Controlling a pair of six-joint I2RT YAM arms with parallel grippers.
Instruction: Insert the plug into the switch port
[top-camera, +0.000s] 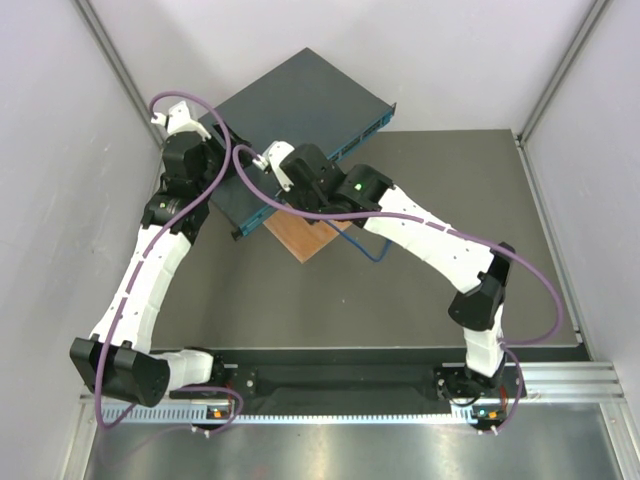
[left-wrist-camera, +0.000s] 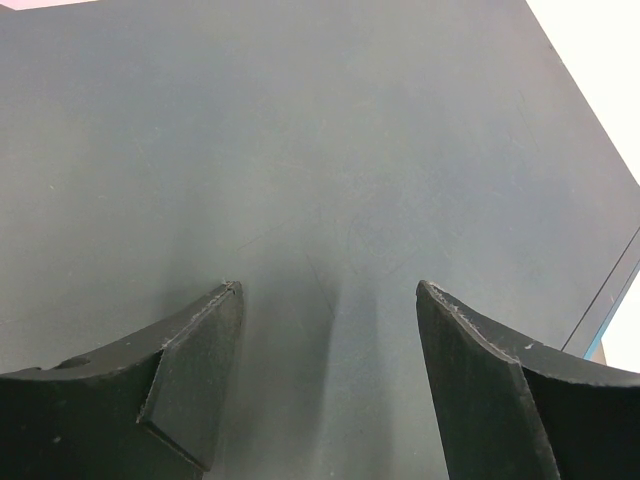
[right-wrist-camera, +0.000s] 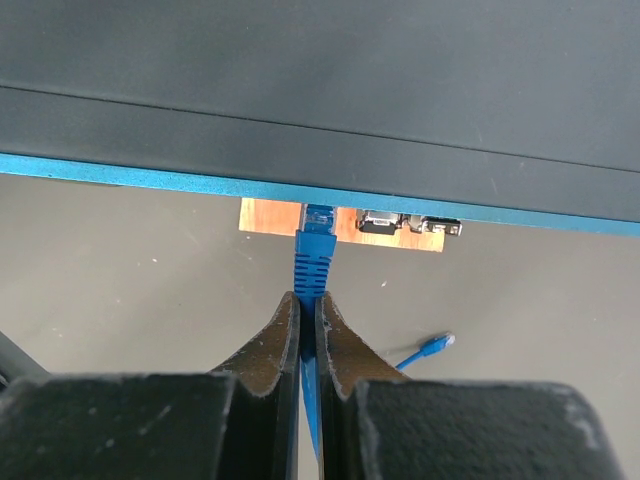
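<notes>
Blue-booted plug (right-wrist-camera: 318, 222) — lengthwise in line with the right gripper (right-wrist-camera: 306, 298) — points straight at switch (right-wrist-camera: 320, 100).

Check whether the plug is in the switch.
Not fully in: the plug shows its clear tip outside the switch edge; right gripper shut on its cable. The plug's port hidden.

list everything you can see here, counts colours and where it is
large flat dark teal metal switch: one, teal with blue front edge, far left of table, angled
small clear-tipped plug on thin blue cable: one, blue, tip at the switch's front edge
cable's free end: one, blue, on the table
orange-brown wooden square: one, below the switch's front
small grey metal pieces: at least two, at the wooden square's edge
dark grey table: one, under everything
thick purple cables: purple, along both arms
arms: two, white and black
left fingers: black, open, over the switch's top
right fingers: black, shut on the plug's cable
</notes>
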